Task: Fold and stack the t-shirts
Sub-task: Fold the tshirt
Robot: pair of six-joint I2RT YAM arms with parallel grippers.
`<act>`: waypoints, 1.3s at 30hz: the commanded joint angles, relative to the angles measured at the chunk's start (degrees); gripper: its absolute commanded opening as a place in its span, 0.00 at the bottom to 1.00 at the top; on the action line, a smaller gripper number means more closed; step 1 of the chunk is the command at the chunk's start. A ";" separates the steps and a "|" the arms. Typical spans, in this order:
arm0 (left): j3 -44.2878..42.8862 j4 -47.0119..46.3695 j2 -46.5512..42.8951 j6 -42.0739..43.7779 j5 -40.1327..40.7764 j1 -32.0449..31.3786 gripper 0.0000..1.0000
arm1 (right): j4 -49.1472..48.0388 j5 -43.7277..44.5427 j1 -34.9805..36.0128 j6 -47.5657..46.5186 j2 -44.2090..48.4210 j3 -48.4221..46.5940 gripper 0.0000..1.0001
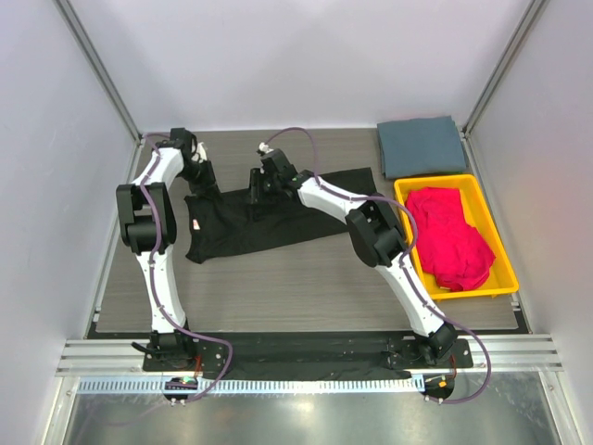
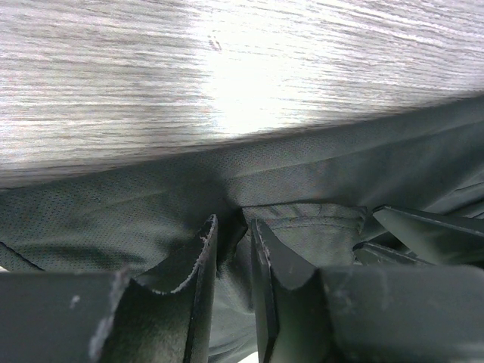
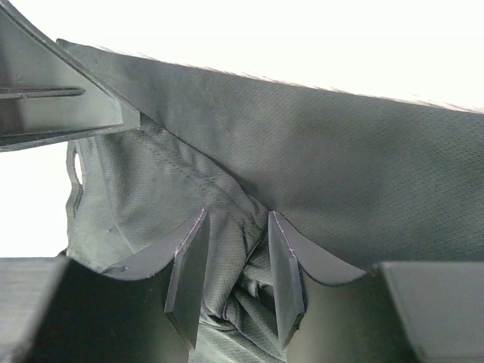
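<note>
Left of the yellow tray, folds of the black t-shirt lie at the open jaws of the left gripper and right gripper

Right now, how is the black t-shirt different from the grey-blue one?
The black t-shirt lies long and rumpled mid-table; the grey-blue t-shirt is a neat folded rectangle in the far right corner. Both arms' jaws are open at the black t-shirt; nothing touches the grey-blue t-shirt. Both lie on the table.

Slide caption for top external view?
Left hand and right hand are open at a black cloth t-shirt spread on the table, beside a yellow plastic tray of magenta-red shirts.
</note>
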State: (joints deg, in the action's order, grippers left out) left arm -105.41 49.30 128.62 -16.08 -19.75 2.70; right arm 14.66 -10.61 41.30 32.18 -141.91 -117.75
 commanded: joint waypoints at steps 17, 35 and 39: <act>-2.08 0.71 0.23 0.25 -1.78 -0.06 0.24 | 0.64 1.12 0.98 -0.37 -1.53 -3.35 0.36; -3.32 1.06 -0.30 -1.77 3.13 -0.06 0.00 | 3.54 10.35 0.98 -4.85 3.65 -2.92 0.01; -3.32 0.45 -0.82 -2.03 3.93 0.03 0.00 | 3.45 10.35 1.06 -4.76 4.62 -2.04 0.01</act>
State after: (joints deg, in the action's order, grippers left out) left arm -106.80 50.13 130.13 -17.85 -17.67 2.66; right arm 17.96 -2.74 42.37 28.86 -142.93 -119.96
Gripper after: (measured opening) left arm 0.008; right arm 0.027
